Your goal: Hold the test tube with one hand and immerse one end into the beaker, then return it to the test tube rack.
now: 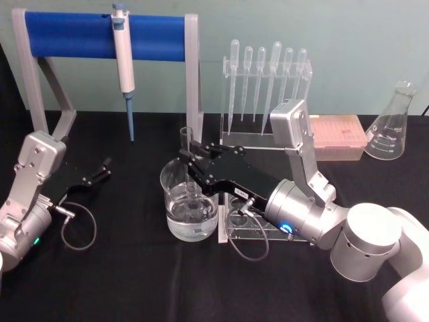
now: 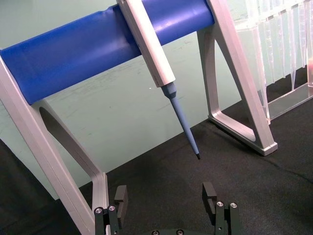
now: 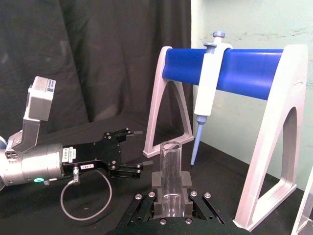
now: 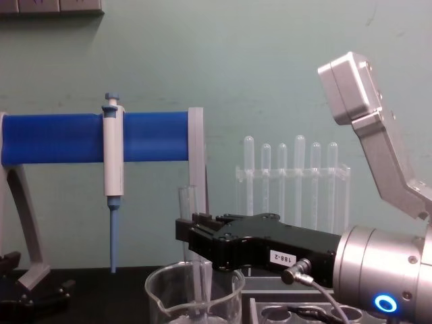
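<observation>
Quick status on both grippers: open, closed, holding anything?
Left gripper: open, holding nothing.
Right gripper: fingers closed on the test tube, upright with its lower end in the beaker.

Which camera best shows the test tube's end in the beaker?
Head view: the test tube, clamped in the right gripper, runs down into the beaker. Chest view shows it side-on, the beaker's bottom cut off. Right wrist view shows its open top between the fingers. Left gripper parked left.
</observation>
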Robot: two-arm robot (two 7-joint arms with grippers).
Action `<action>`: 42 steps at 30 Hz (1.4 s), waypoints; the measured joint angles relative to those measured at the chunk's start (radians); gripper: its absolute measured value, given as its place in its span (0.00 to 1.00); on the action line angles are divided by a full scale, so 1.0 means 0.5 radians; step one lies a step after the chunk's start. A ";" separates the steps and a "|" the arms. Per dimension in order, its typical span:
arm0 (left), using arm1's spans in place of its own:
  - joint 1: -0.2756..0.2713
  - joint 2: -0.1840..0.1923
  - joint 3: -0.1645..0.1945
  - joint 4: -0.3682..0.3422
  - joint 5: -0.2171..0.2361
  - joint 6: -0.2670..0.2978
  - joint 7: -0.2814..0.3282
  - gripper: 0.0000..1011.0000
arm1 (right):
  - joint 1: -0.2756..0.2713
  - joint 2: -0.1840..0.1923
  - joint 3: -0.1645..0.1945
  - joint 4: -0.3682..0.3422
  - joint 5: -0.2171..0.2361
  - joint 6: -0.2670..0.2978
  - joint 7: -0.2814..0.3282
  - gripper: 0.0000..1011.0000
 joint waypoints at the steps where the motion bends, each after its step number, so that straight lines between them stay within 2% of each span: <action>1: 0.000 0.000 0.000 0.000 0.000 0.000 0.000 0.99 | 0.000 0.000 0.000 0.000 0.000 0.000 0.000 0.22; 42: 0.000 0.000 0.000 0.000 0.000 0.000 0.000 0.99 | 0.000 0.000 0.000 0.000 0.000 0.000 0.000 0.22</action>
